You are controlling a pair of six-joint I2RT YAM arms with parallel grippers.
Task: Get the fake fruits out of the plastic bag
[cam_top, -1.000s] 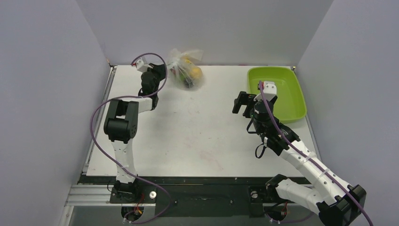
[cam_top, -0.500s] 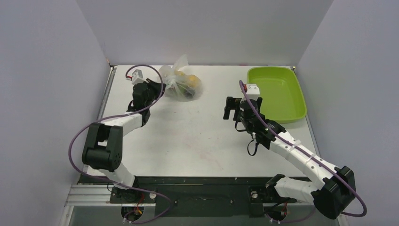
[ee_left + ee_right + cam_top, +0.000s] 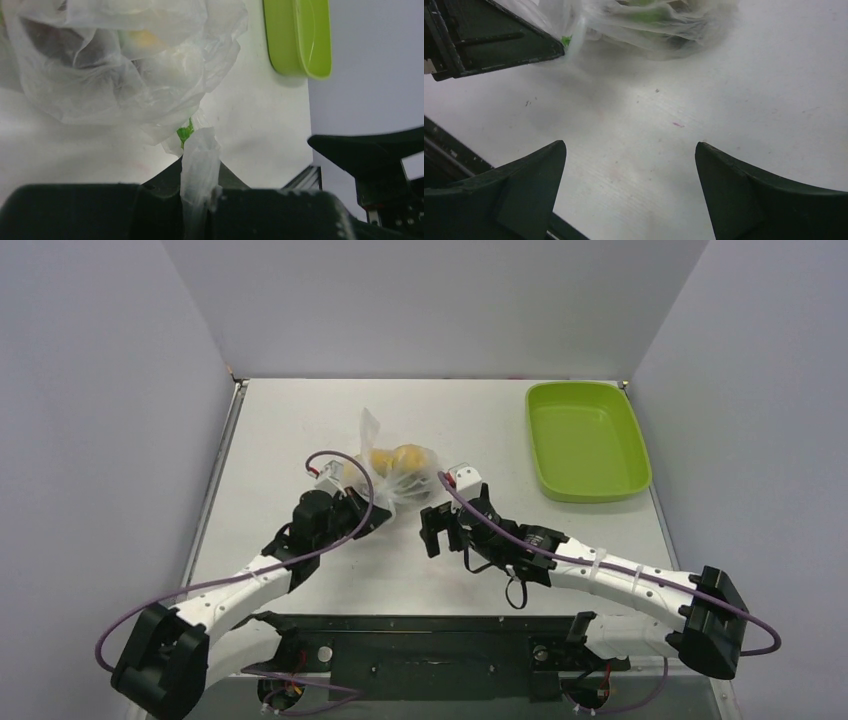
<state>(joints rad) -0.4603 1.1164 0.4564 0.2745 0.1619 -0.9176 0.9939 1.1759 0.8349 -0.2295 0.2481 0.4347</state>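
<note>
Here left tool (image 3: 199, 197) pinches plastic bag (image 3: 125, 80); right tool (image 3: 629, 146) gapes

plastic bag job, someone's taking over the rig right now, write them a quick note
left gripper: shut on a twisted tail of the plastic bag, near mid-table.
right gripper: open, empty, low over the table just right of the bag.
fake fruits: inside the bag, none out; the green tray at far right holds nothing.
Done: bag gripped. Left: get every fruit out.
</note>
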